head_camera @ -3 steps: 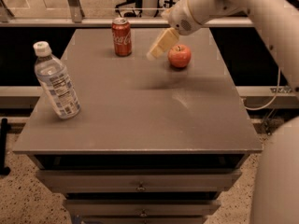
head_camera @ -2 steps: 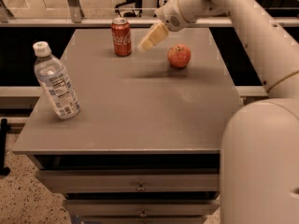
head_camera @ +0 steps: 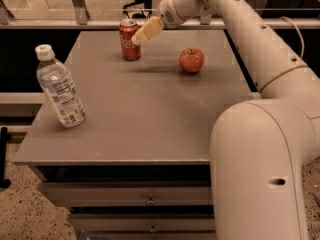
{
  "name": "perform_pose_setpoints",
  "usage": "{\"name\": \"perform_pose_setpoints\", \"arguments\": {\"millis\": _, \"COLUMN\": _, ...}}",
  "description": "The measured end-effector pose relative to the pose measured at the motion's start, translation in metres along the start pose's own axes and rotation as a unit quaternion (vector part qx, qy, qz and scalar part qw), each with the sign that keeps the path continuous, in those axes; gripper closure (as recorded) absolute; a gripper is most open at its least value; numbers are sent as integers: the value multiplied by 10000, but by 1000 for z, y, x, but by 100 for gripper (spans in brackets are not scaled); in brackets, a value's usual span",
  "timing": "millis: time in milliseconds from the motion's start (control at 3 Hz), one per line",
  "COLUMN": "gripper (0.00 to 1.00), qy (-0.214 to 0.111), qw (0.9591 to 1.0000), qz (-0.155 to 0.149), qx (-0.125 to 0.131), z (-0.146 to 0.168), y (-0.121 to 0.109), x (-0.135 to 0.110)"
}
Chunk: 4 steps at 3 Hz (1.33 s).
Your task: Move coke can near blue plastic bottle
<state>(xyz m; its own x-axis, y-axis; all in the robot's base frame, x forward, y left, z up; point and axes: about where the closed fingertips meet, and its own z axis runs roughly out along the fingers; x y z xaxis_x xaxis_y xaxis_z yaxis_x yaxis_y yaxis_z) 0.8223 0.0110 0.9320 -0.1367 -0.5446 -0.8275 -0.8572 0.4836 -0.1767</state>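
Observation:
The red coke can [head_camera: 129, 40] stands upright at the far side of the grey table [head_camera: 145, 114], left of centre. The blue plastic bottle [head_camera: 59, 87] with its white cap stands near the table's left front, leaning a little. My gripper [head_camera: 140, 35] is just right of the can's top, its cream fingers [head_camera: 148, 30] pointing left and down at the can and touching or nearly touching it. The arm reaches in from the right.
A red apple [head_camera: 191, 60] sits right of the can on the far half of the table. My white arm and base [head_camera: 260, 149] fill the right side. Drawers [head_camera: 150, 200] lie below the table's front edge. A rail runs behind the table.
My gripper has moved left from beside the apple to the top right of the coke can. The can, bottle and apple have not moved.

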Motion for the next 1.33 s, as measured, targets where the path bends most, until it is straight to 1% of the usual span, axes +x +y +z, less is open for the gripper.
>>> {"name": "perform_pose_setpoints", "arguments": {"millis": 333, "gripper": 0, "qy": 67, "qw": 9996, "qz": 254, "qx": 105, "z": 22, "y": 5, "x": 0}}
{"name": "perform_pose_setpoints", "arguments": {"millis": 667, "gripper": 0, "qy": 4, "qw": 9988, "qz": 456, "qx": -183, "z": 53, "y": 31, "x": -4}}
{"name": "perform_pose_setpoints", "arguments": {"millis": 1000, "gripper": 0, "qy": -177, "qw": 9978, "qz": 492, "qx": -409, "z": 65, "y": 45, "x": -14}}
{"name": "perform_pose_setpoints", "arguments": {"millis": 1333, "gripper": 16, "qy": -365, "qw": 9962, "qz": 594, "qx": -527, "z": 70, "y": 52, "x": -19}}
